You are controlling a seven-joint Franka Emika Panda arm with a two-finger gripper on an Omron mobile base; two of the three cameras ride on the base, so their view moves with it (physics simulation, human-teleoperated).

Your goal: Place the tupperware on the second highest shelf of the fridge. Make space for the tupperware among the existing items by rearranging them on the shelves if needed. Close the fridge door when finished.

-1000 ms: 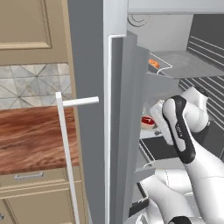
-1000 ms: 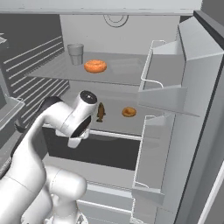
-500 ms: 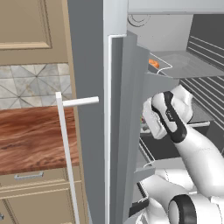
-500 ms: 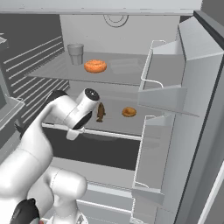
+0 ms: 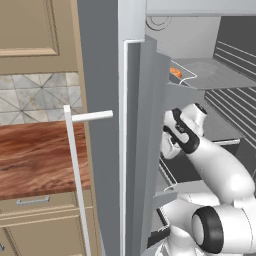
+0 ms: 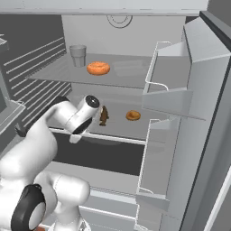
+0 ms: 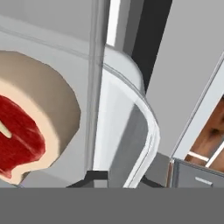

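**Tupperware pinched by one wall, shelf items just ahead of the claw**

The claw (image 7: 98, 178) is clenched on the thin side wall of the tupperware (image 7: 127, 118). Its dark tips sit on either side of the translucent rim. The container stretches away in front of the claw, and the red steak (image 7: 17, 131) lies inside it toward one side of the tips.

The hand is inside the open fridge (image 6: 135, 36), level with the lower of the two visible shelves. A small dark brown piece (image 6: 103, 116) stands just beyond the hand on that shelf. An orange-brown piece (image 6: 132, 115) lies further the same way. The doughnut (image 6: 98, 68) and the cup (image 6: 78, 55) sit on the shelf above the claw.

Risks, as I judge them:
- An edge grip leaves the container's weight hanging out from the claw, so it could tilt or slip and shift the steak.
- Pushing forward could knock the brown piece, because the space there looks tight.
- The door bins (image 5: 150, 100) are close beside the forearm, so a wide swing could strike them.
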